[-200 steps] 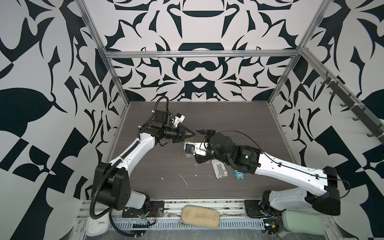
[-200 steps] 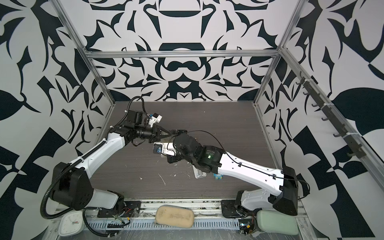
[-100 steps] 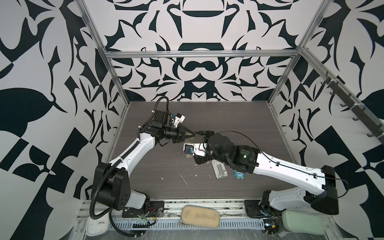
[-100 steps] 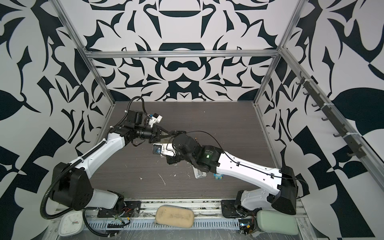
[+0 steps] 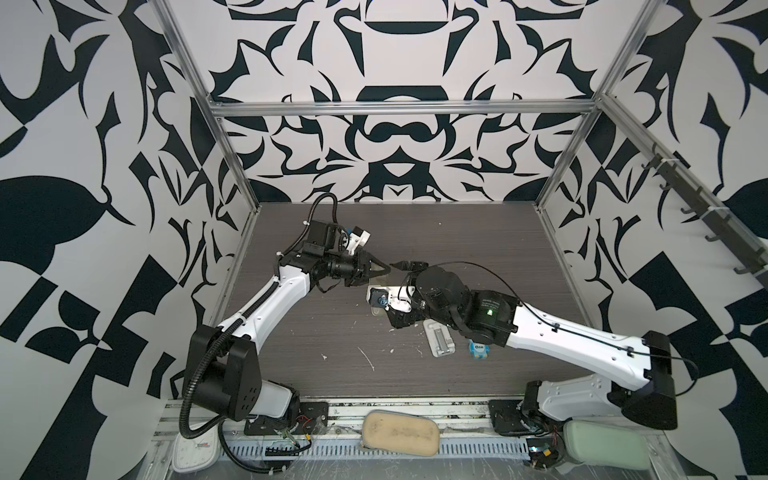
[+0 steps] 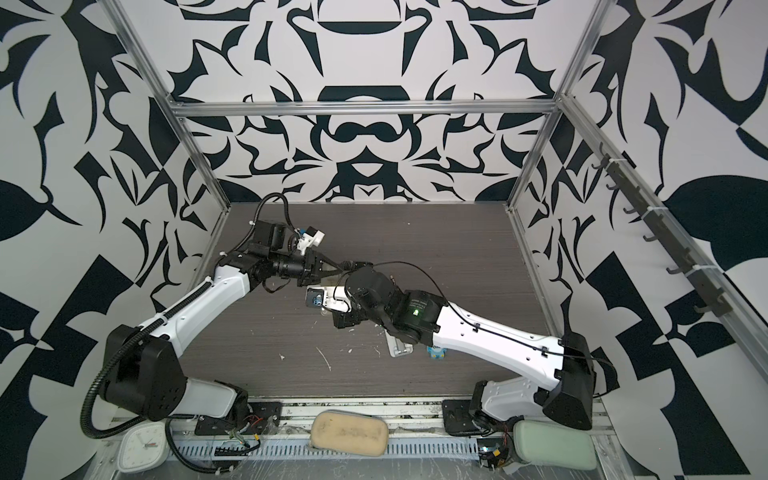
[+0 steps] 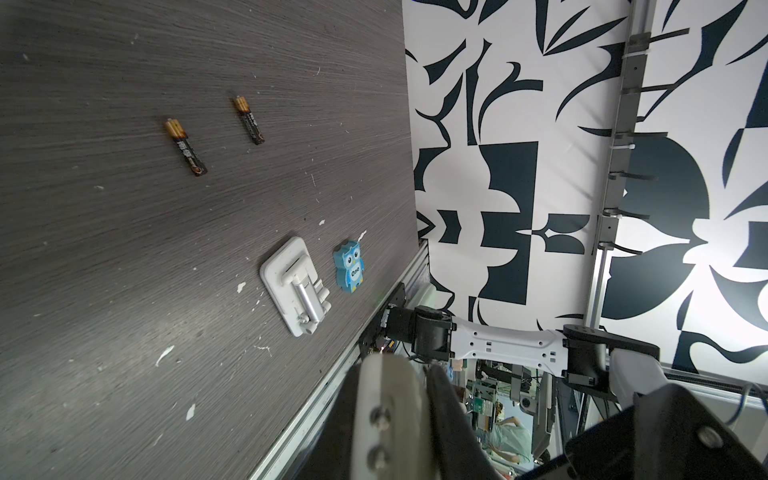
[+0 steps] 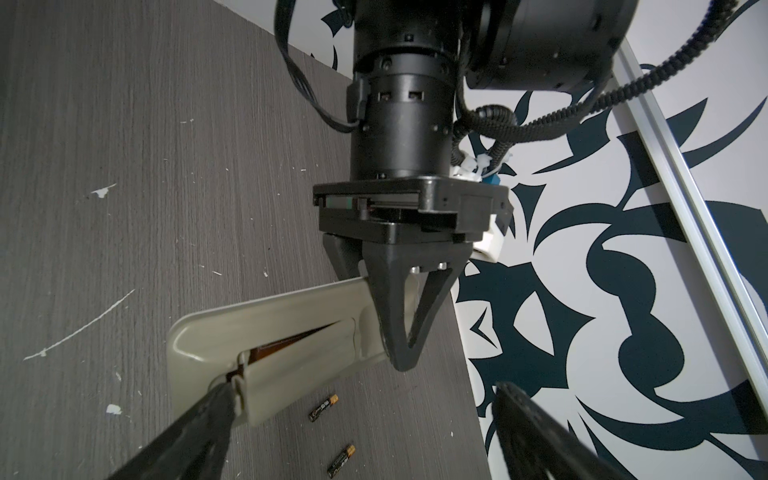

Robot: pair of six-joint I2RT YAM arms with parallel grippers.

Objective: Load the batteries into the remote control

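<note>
Left tool (image 5: 384, 271): well to the left of the white stand (image 5: 439, 340) and further back, raised off the desk (image 5: 465, 237). It is clenched on one end of the remote control (image 8: 291, 324), with a finger on each face.
Remote control: up in the air in that grip, left of the stand and behind it. Its greyish back is turned to the right wrist camera, and its free end sits lower than the held end. From here I cannot tell whether that end reaches the desk.
Battery cover (image 8: 299, 353): ajar on the remote's back, with a dark slit showing along one edge.
Right tool (image 8: 363, 395): also left of the stand, meeting the left tool nose to nose. It is spread wide and grasps nothing. One finger (image 8: 195, 428) has its tip against the cover's loose end, while the other stands clear off to the side.
Batteries (image 7: 185, 147): both lie flat on the desk, behind the stand and a little to its left, apart from it. They are side by side with a gap between them, brass ends pointing the same way. The right arm hides them in both top views.
Stand: lying flat toward the front of the desk, its back end tucked under the right forearm in both top views.
Owl figure (image 5: 478, 348): blue, marked "One", just to the right of the stand and not touching it.
</note>
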